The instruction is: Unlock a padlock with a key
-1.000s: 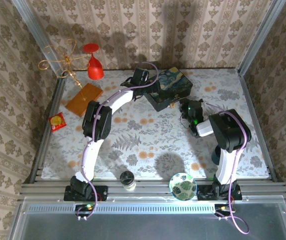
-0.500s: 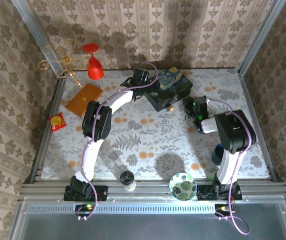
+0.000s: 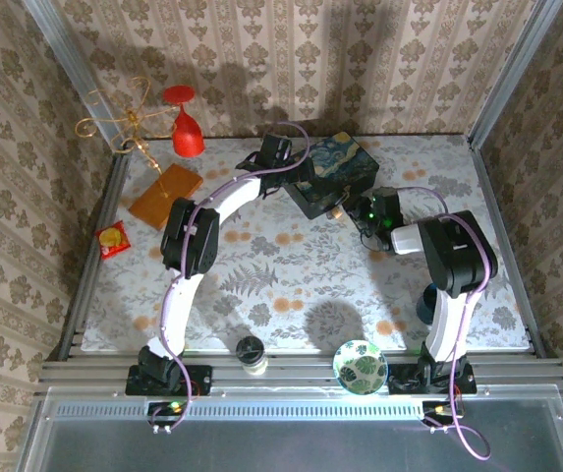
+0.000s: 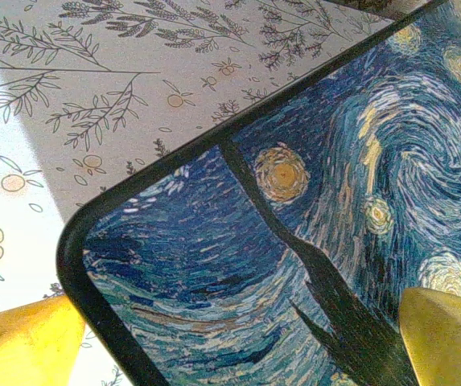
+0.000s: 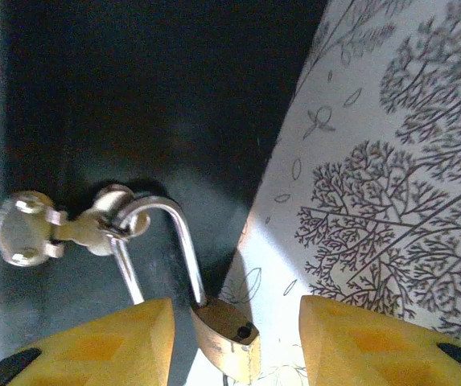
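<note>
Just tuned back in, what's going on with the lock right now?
The right gripper has its jaws open on either side of the small brass padlock, not clamping it. The padlock hangs by its shackle from the latch on the dark side of the starry-night box. The left gripper, wide open, straddles a corner of the box lid.

Left arm stretched far forward, left gripper [image 3: 299, 175] jaws spread wide. Right arm bent inward, right gripper [image 3: 364, 210] pointing left, jaws apart.
</note>
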